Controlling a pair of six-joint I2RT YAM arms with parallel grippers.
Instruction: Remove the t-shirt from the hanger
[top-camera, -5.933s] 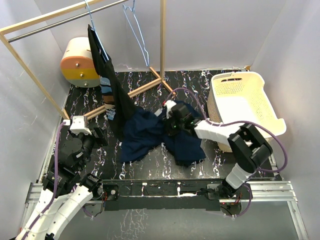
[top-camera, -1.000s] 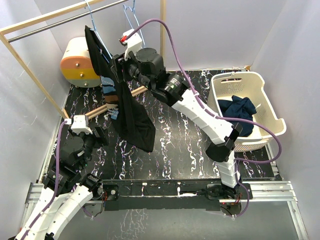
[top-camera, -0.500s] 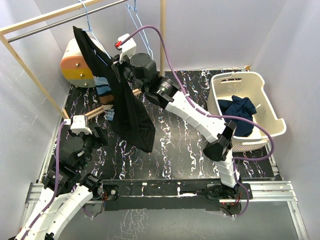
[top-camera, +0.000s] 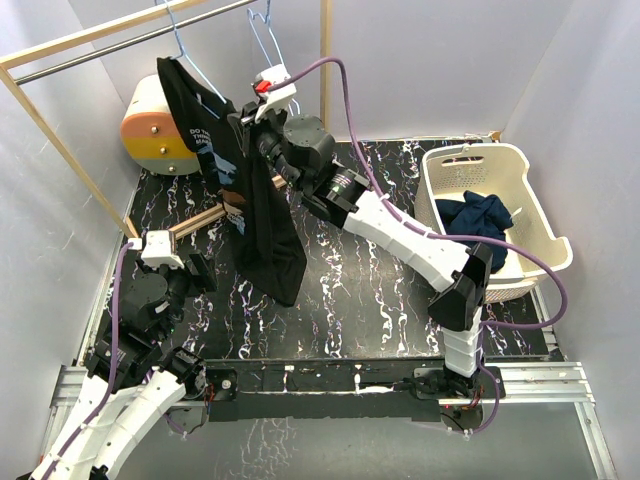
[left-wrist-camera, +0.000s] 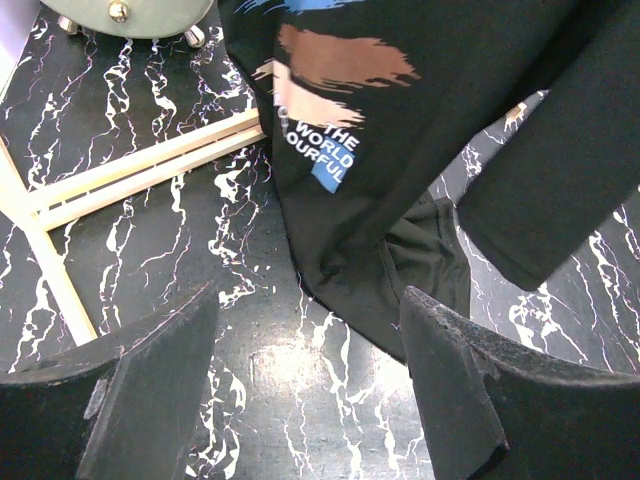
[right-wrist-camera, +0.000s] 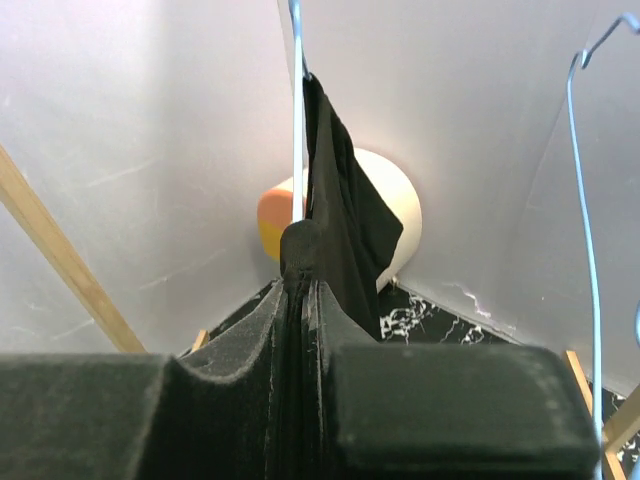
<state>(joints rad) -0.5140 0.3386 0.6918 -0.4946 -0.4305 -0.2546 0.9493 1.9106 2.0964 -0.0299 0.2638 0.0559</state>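
left jaws: spread, empty, low over bench (top-camera: 350, 290) | t-shirt (top-camera: 255, 200): black, draped on blue hanger (right-wrist-camera: 298, 150), hem near bench | right jaws: pinched shut on t-shirt shoulder beside hanger wire | advice: draw cloth sideways off hanger arm, not downward, lest hook jump rail (top-camera: 120, 44)

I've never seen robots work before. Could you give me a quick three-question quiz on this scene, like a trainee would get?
1. True or false: the right gripper is shut on the black t-shirt.
2. What lies in the laundry basket? A) a navy garment; B) a towel; C) a pair of shoes.
3. Fill in: the left gripper hangs above the table with its jaws ____.

Key: 1 true; 2 A; 3 open.
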